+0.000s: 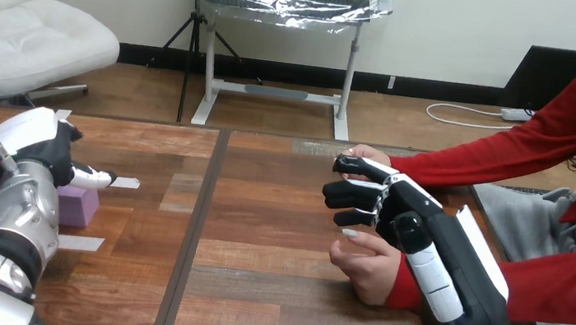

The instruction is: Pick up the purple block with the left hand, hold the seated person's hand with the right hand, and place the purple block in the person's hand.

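Purple rectangular block (pixel 80 207) by the left edge of the wooden bench (pixel 252 291) — half hidden behind the left robot hand (pixel 42 145), whose grip I cannot tell; long axis unclear. Right robot hand (pixel 375 202) loosely open, just beside the person's nearer hand (pixel 363 265).

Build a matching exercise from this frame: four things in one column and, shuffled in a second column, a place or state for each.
Things
1. purple block
2. left hand
3. right hand
4. person's nearer hand

Places or states
A. open, fingers pointing towards the view's left
B. lying on the table, partly hidden
C. over the block, at the view's left
D. at the view's right, just below a robot hand's fingers

Pairs: 1-B, 2-C, 3-A, 4-D
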`<state>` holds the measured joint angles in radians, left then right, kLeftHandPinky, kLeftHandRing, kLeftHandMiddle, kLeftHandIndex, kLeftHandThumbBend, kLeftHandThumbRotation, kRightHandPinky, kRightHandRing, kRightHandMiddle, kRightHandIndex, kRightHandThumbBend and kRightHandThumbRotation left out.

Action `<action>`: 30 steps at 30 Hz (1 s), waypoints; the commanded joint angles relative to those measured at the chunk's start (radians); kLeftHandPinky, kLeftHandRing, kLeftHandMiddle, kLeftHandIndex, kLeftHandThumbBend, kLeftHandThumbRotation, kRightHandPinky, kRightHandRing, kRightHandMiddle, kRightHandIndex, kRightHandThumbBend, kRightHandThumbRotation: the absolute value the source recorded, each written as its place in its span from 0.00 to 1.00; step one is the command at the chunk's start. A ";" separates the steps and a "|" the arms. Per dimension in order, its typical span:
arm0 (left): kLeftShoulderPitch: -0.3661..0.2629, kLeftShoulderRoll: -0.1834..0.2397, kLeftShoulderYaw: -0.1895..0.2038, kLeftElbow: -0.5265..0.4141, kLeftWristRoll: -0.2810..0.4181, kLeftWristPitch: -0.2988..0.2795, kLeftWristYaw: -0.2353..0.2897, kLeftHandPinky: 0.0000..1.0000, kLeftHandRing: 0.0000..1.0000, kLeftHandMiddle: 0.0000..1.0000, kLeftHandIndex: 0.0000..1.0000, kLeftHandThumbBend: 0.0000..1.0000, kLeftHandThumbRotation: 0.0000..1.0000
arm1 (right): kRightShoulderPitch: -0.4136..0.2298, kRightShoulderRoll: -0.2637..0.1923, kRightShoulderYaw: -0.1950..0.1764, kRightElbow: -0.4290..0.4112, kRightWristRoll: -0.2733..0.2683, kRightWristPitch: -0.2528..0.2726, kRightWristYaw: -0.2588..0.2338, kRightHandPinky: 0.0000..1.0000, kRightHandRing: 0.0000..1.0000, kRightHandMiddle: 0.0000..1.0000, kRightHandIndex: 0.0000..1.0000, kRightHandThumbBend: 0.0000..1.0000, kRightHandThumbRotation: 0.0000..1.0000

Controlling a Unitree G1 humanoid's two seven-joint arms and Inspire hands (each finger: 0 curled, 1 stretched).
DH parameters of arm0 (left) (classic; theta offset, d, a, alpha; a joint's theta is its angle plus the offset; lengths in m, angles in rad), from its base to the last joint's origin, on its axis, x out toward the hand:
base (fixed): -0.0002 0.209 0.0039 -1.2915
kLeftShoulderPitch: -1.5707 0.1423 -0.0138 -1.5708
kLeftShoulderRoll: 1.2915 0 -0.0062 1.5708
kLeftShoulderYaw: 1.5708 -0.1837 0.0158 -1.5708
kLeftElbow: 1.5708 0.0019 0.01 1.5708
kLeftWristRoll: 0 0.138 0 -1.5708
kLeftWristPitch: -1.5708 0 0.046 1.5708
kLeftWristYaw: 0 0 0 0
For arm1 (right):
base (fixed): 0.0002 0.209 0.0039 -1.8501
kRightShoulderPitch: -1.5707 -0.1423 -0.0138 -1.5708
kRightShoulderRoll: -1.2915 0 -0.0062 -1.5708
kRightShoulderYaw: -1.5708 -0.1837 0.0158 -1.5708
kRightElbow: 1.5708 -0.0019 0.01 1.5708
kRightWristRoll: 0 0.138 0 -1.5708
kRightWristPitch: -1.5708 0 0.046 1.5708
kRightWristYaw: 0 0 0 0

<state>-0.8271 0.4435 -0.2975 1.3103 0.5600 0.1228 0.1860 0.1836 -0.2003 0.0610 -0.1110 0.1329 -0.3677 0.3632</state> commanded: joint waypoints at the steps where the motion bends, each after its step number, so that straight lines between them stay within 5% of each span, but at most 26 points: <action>1: -0.080 -0.008 -0.016 0.002 0.009 0.006 -0.001 0.75 0.82 0.83 0.83 0.66 0.37 | -0.031 -0.006 -0.015 -0.053 0.001 0.000 -0.007 0.69 0.74 0.73 0.79 0.80 0.94; 30: -0.075 -0.018 -0.019 -0.002 0.007 0.022 -0.003 0.74 0.82 0.84 0.84 0.67 0.40 | -0.018 -0.009 -0.018 -0.072 0.000 -0.001 -0.009 0.68 0.73 0.73 0.79 0.80 0.95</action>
<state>-0.8275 0.4199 -0.3019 1.3106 0.5579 0.1497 0.1713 0.1897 -0.2023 0.0610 -0.1252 0.1329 -0.3676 0.3632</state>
